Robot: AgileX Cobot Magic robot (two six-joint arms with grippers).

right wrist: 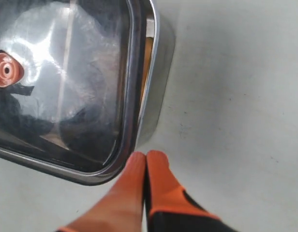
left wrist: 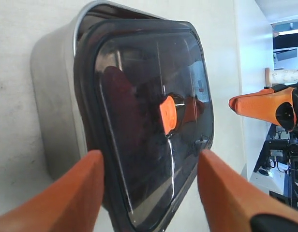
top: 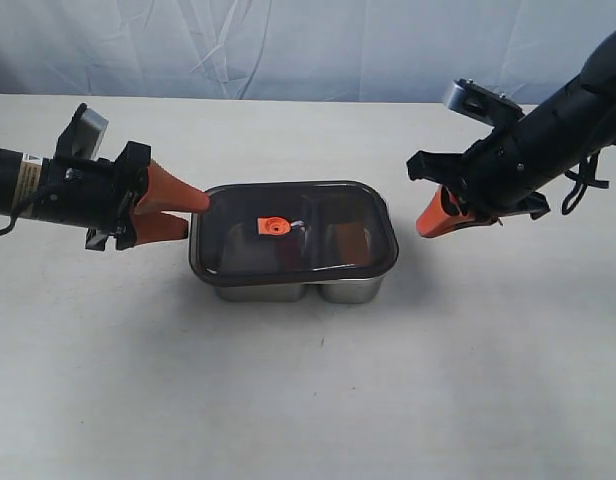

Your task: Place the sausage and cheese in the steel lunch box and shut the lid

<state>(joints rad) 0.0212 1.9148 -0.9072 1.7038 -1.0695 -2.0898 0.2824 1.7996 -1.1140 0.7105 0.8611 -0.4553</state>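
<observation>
The lid (top: 288, 235) lay on the steel lunch box (top: 288, 293). A dark red shape beneath it, probably the sausage (left wrist: 121, 96), showed dimly; the cheese could not be made out for certain. The left pincer (top: 196, 217) stood open at the box's left end, by the lid's edge. The right pincer (top: 428, 225) was closed, apart from the box's right end. A gap at the right rim suggested the lid was unseated, so pressing straight down evenly at both ends would serve best, without sliding the box along the surface (top: 308, 400).
</observation>
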